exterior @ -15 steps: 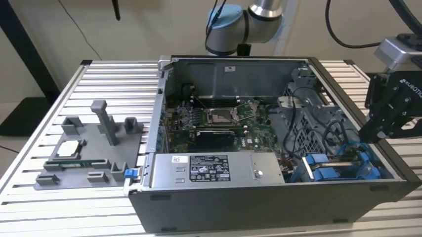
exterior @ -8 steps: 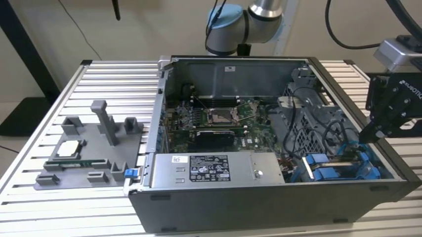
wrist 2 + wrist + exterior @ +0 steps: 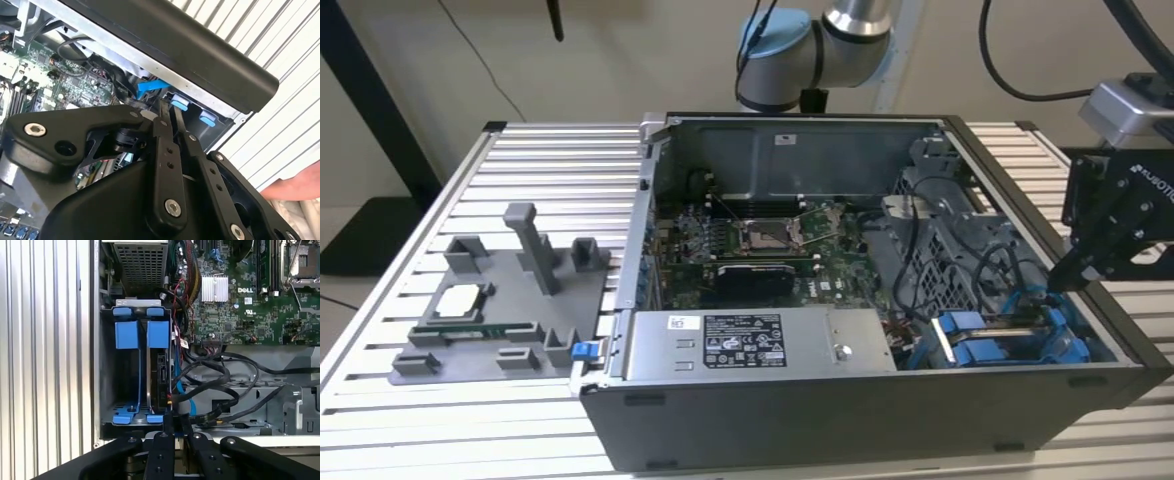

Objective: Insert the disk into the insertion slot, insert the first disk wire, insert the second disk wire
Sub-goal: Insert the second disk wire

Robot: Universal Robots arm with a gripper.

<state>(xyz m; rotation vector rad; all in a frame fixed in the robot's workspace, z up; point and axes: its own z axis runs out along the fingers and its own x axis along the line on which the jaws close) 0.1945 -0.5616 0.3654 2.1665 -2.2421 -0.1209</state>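
Note:
The disk (image 3: 161, 380) stands edge-on inside the insertion slot (image 3: 107, 365), a grey bay with blue plastic fittings (image 3: 136, 335) at the case's corner on the exterior view's right (image 3: 994, 345). A blue disk wire (image 3: 184, 395) and black wires (image 3: 215, 385) run along the disk's side towards the motherboard. My gripper (image 3: 174, 421) hovers just over the disk's wire end, its two black fingers (image 3: 162, 130) nearly together with a thin gap. In the exterior view the gripper (image 3: 1058, 285) hangs at the case's wall above the bay. I see nothing clearly held between the fingers.
The open case holds a motherboard (image 3: 761, 240) and a grey labelled power-supply box (image 3: 761, 345). A grey parts fixture (image 3: 507, 300) sits on the slatted table (image 3: 534, 160) at the exterior view's left. A person's hand (image 3: 295, 187) rests outside the case wall.

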